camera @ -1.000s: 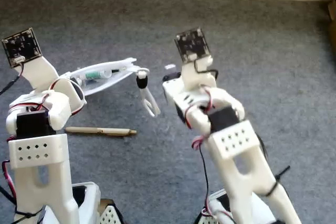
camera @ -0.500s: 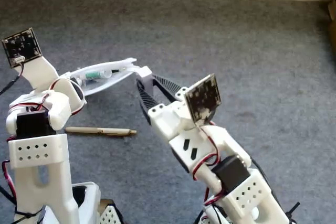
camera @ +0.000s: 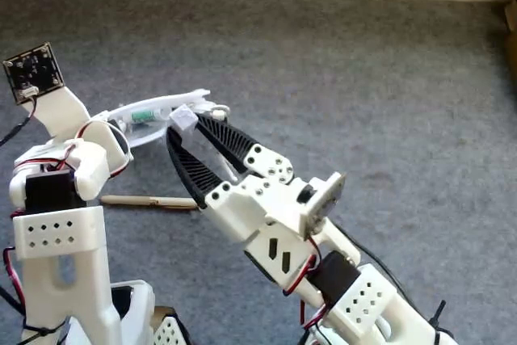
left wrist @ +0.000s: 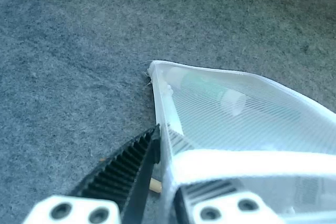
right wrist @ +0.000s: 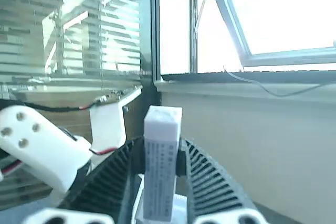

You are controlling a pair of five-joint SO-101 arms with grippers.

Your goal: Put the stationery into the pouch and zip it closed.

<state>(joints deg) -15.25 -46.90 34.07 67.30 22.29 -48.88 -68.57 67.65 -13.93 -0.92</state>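
The left claw (left wrist: 165,153) is clamped on the rim of the clear striped plastic pouch (left wrist: 236,119), which stretches ahead of it with a green item (left wrist: 202,83) inside. A beige pen (camera: 153,201) lies on the grey carpet (camera: 388,78) beside the right claw (camera: 187,125). That claw's fingers pinch a white rectangular eraser (camera: 182,117) by the pouch's mouth.

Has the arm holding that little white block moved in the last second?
Yes. The right gripper, shut on the eraser, has swung left toward the pouch, which stayed put. Its tips now sit at the pouch's open end, beyond the pen.
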